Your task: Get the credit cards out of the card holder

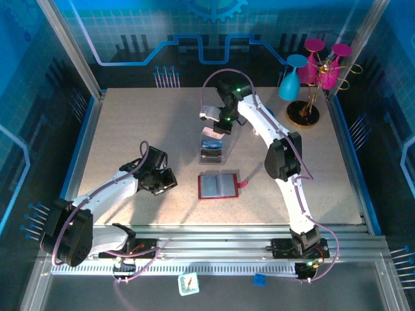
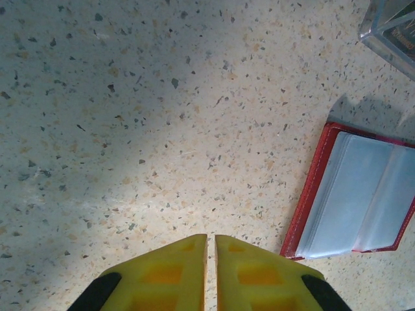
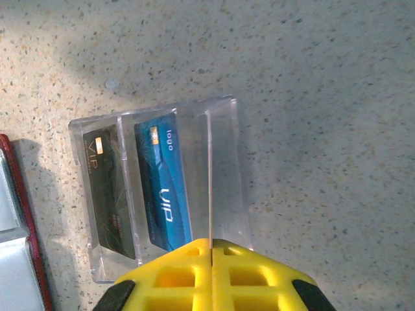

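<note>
Left arm (image 1: pixel 107 191) folded low, left gripper (image 2: pixel 211 238) slightly open; right arm (image 1: pixel 260 124) reaching forward, right gripper (image 3: pixel 212 241) closed, pointing down.

Three credit cards (image 3: pixel 162 188), one card holder (image 1: pixel 217 186), one clear box (image 3: pixel 225 170), and perhaps three goblets (image 1: pixel 293 81).

Robot lab booth, blue circuit-print walls (image 1: pixel 130 32), aluminium frame (image 1: pixel 214 247)

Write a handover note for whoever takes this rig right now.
Tools: left tool slightly open, empty, over bare table beside the card holder; right tool shut, holding a card, over the clear box edge.
The card holder lies open; its visible pockets look empty.
Done: black card and blue card stand in separate slots of the box.
Left: check the holder for any remaining card.
</note>
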